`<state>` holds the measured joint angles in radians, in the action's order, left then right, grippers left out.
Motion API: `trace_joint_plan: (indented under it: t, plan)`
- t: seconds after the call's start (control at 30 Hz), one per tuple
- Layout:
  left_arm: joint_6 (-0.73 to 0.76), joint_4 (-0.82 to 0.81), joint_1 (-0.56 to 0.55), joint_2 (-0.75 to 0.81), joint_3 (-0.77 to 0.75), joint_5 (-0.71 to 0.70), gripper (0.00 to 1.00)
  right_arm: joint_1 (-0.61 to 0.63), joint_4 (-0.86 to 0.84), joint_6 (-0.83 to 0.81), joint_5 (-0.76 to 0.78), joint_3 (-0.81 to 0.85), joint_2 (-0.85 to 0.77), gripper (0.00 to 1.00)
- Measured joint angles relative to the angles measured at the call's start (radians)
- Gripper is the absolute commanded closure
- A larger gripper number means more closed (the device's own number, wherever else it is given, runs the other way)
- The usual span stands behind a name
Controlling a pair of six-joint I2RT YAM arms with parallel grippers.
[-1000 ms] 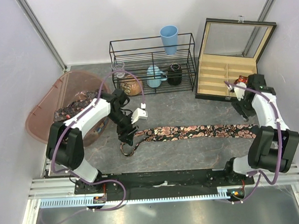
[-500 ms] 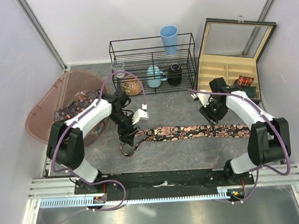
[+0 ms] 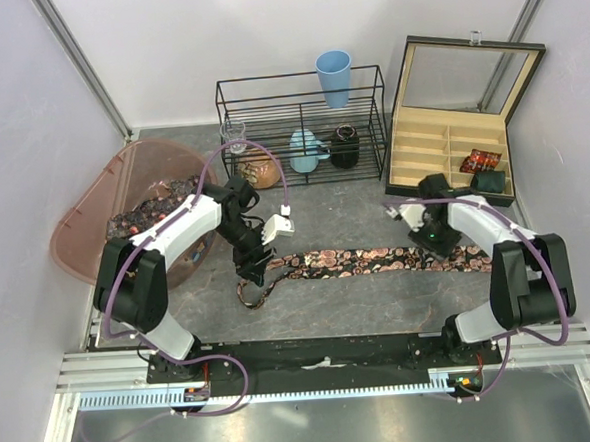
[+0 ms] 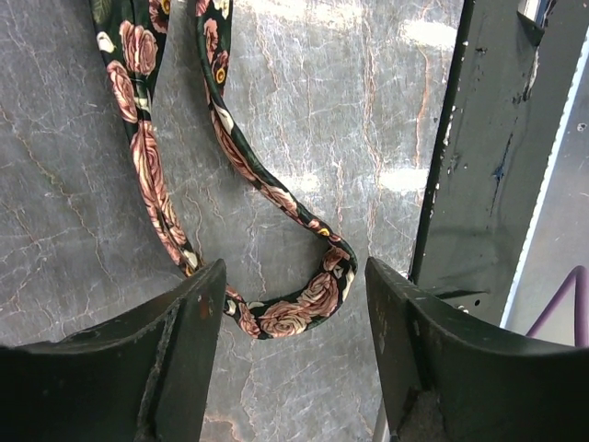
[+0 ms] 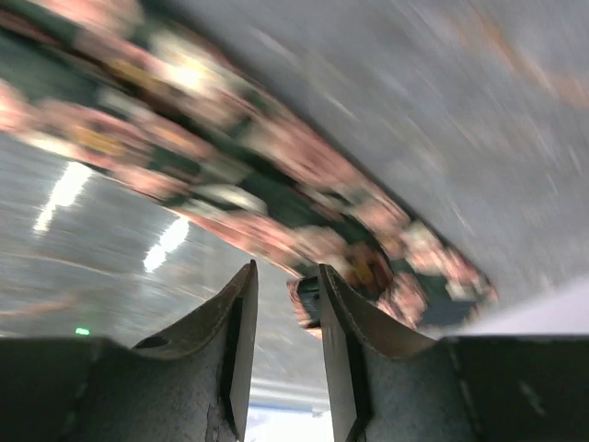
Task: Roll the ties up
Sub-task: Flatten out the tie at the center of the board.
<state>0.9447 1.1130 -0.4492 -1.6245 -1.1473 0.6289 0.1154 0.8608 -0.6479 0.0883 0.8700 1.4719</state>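
Rails and a black base plate (image 3: 323,352) run along the near edge of the grey marbled table (image 3: 360,307), and from there we look outward. Just beyond, the left gripper (image 4: 293,281) hangs over the narrow end of one tie (image 3: 378,260). Its fingers are spread wide, and the end's curled loop (image 4: 285,318) lies on the table between them, close to the left finger but not pinched. From that loop the tie stretches flat to the right across the table. Its wide end lies under the right gripper (image 5: 286,272), whose fingers stand close together with a narrow gap. That wrist view is blurred, so we cannot tell whether they pinch the tie's edge or only hover at it. A white connector (image 3: 278,225) on the left arm's purple cable hangs over the table just behind the narrow part of the tie. Farther left, behind that arm, a translucent pink tub (image 3: 75,229) holds more ties (image 3: 135,219) in a loose heap. Behind the stretched tie and well apart from it stands a black wire rack (image 3: 278,112). It carries a glass jar (image 3: 234,136), a brown round piece (image 3: 261,169), a pale blue pitcher (image 3: 304,149) and a dark jar (image 3: 345,147), with a blue cup (image 3: 333,76) on top. At the far right, near the right gripper, an open wooden box (image 3: 436,147) holds a red-patterned roll (image 3: 481,159) and a dark roll (image 3: 490,181) in its right-hand compartments.
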Motion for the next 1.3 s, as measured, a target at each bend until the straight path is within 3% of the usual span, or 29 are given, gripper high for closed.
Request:
trace_joint_plan:
  t: [0.3, 0.63, 0.73, 0.83, 0.87, 1.07, 1.3]
  plan:
    - [0.003, -0.022, -0.043, 0.04, 0.084, -0.028, 0.36, -0.306, -0.006, -0.114, 0.098, 0.039, -0.018, 0.59]
    - [0.011, -0.065, -0.237, 0.139, 0.252, -0.127, 0.35, -0.354, -0.006, -0.1, 0.06, 0.082, 0.043, 0.59]
    - [-0.006, -0.1, -0.265, 0.137, 0.272, -0.171, 0.42, -0.354, -0.008, -0.096, 0.045, 0.082, 0.05, 0.59]
    - [-0.025, -0.137, -0.278, 0.12, 0.272, -0.219, 0.61, -0.354, -0.019, -0.096, 0.041, 0.078, 0.053, 0.59]
    - [-0.031, -0.144, -0.28, 0.116, 0.272, -0.232, 0.71, -0.354, -0.031, -0.096, 0.041, 0.072, 0.059, 0.59]
    - [-0.042, -0.139, -0.279, 0.11, 0.241, -0.276, 0.98, -0.355, -0.096, -0.097, 0.049, 0.021, 0.116, 0.6]
    - [-0.042, -0.082, -0.172, 0.111, 0.112, -0.279, 0.98, -0.368, -0.124, -0.102, 0.08, 0.017, 0.133, 0.6]
